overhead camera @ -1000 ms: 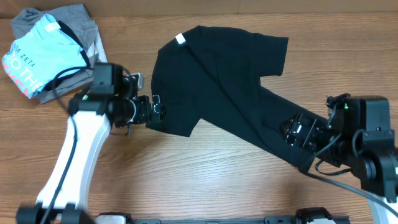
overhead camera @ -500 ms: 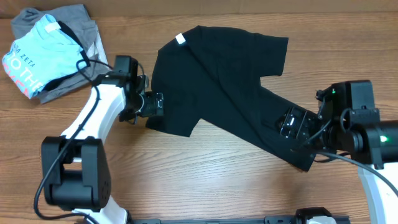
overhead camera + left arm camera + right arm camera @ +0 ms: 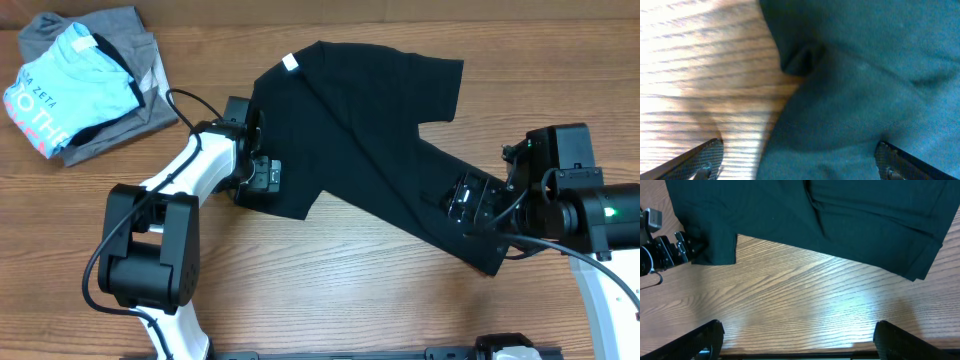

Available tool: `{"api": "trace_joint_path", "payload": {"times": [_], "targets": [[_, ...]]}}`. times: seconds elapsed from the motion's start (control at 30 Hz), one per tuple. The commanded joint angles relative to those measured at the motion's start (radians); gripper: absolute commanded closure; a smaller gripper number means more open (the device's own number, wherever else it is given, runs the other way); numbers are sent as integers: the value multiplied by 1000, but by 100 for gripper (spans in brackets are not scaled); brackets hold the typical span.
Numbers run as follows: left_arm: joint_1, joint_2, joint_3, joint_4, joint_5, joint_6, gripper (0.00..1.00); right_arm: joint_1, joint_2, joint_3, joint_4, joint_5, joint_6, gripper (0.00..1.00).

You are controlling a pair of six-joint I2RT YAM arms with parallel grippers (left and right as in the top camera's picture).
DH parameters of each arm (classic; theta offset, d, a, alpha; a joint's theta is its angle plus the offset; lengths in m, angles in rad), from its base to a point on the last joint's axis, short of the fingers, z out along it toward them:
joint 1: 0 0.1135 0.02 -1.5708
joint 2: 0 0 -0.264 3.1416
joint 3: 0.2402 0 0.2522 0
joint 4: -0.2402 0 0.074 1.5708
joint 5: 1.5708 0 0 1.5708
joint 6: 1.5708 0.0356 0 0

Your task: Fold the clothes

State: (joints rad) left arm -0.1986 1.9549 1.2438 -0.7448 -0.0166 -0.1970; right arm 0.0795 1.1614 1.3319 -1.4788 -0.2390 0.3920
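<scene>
Here, black T-shirt (image 3: 350,120), edge between released left jaws, hem well below released right jaws.

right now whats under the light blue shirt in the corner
A grey garment lies under the light blue shirt, showing past its top and right edges. A black garment also shows beneath it.

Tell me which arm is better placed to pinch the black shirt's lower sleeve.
Left. The left pincer, open, is at that sleeve; the right pincer, also open, is high above the table.
</scene>
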Motion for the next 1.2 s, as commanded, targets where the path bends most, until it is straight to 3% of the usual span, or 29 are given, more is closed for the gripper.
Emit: {"api": "trace_joint_path", "payload": {"times": [0.0,0.07,0.1,0.13,0.2,0.33,0.67,0.8,1.17], "targets": [[5,56,16,11,-18,44,0,5,-3,-3,0,2,-8,0],[6,70,16,14,-17,45,0,5,-3,-3,0,2,-7,0],[6,77,16,14,-17,45,6,5,-3,-3,0,2,-7,0],[6,82,16,13,-16,57,37,5,-3,-3,0,2,-7,0],[6,82,16,13,-17,64,59,5,-3,-3,0,2,-7,0],[6,82,16,12,-4,63,95,5,-3,-29,7,2,-7,0],[11,82,16,-14,-3,59,96,5,-2,-364,224,-140,-7,0],[58,82,16,-74,-133,-64,96,5,39,-515,358,-151,1,2],[290,82,16,-187,-129,-99,96,6,182,-517,423,-91,-5,6]]}}
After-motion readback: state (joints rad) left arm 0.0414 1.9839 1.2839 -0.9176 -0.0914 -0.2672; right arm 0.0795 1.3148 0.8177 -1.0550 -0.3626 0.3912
